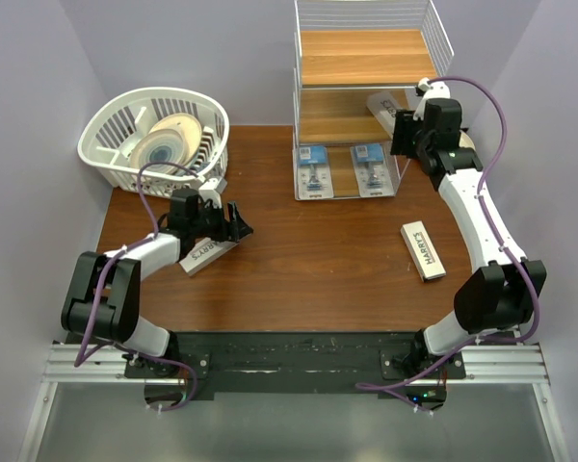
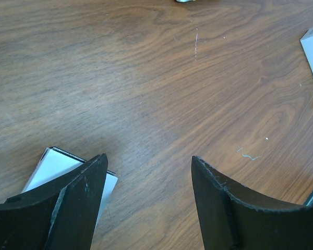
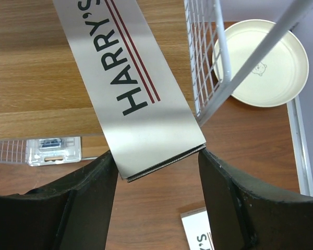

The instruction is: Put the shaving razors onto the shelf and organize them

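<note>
well, my right gripper point(image 3: 156, 156) is up at the shelf point(image 1: 366, 58), its fingers set either side of the near end of a long white harry's box point(image 3: 130, 88). they sit close against its two edges, but i cannot tell whether they are pinching it. that box lies at an angle on the middle wooden tier, its end poking out past the front edge. a blister pack point(image 1: 313, 170) and a second blister pack point(image 1: 371, 168) lie side by side on the bottom tier. my left gripper point(image 2: 148, 159) hangs low over the table point(image 1: 308, 279), fingers spread with bare wood between them. a second box point(image 2: 60, 166) lies partly under its left finger. a third box point(image 1: 424, 250) lies on the table near my right arm. a cream plate point(image 3: 266, 62) sits beside the shelf.
</note>
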Robot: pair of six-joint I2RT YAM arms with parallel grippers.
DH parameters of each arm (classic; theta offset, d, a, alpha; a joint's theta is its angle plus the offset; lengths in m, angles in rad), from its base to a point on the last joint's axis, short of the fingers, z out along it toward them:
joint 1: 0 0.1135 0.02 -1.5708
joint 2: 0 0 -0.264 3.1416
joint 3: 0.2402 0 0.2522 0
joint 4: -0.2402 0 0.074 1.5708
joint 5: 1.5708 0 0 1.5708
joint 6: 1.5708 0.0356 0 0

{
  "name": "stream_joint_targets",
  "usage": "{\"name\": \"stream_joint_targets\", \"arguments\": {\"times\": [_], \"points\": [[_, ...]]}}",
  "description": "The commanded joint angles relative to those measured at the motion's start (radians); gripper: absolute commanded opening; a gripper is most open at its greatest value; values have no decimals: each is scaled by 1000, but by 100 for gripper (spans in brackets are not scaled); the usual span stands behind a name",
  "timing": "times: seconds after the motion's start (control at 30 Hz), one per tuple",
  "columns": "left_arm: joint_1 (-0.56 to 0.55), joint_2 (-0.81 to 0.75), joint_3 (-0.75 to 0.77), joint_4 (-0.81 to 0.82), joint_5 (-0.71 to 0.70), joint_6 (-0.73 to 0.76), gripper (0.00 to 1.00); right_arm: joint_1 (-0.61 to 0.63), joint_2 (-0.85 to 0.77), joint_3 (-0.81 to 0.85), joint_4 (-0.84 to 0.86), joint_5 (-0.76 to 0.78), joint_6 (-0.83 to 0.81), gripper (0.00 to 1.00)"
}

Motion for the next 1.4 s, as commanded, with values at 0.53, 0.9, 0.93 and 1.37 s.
{"name": "stream_joint_targets", "arguments": {"times": [0.53, 0.9, 0.93, 1.37], "points": [[-7, -4, 15, 65, 16, -8, 70, -8, -74, -10, 21, -42, 68, 57], [-7, -2, 14, 66, 20, -13, 70, -10, -95, 41, 17, -81, -69, 83], [-7, -1, 17, 66, 20, -13, 70, -10, -88, 41, 21, -82, -70, 83], [-7, -45, -20, 66, 5, 1, 71, -8, -14, 79, 28, -223, 86, 80]]}}
